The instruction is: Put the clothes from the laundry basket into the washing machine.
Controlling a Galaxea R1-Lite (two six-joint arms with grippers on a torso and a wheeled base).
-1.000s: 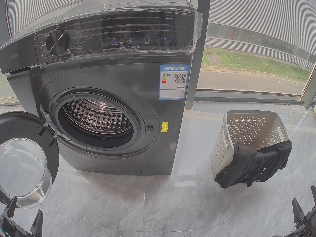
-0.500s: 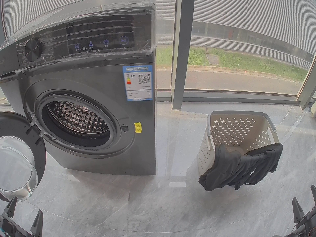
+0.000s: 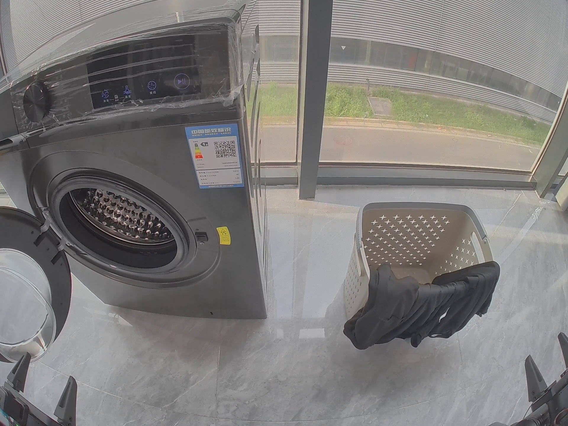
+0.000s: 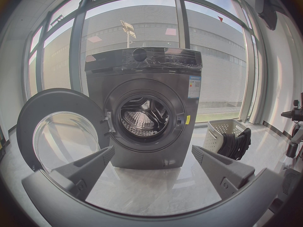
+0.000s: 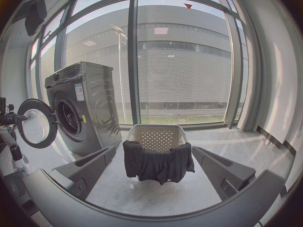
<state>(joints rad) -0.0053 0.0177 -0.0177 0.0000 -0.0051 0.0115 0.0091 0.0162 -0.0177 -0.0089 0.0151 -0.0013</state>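
1 basket w/ dark clothes, 1 washer.

Free floor lay between washing machine and laundry basket.
The door stood open at 8 o'clock; clothes covered the basket's near rim at 4 o'clock.

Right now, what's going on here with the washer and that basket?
The robot faces a washing machine whose door stands open; the drum looks empty. A white laundry basket sits on the floor on the robot's right, with dark clothes draped over its near rim. The left gripper and the right gripper are both open, empty and touching nothing, so no clothes have been picked up yet.
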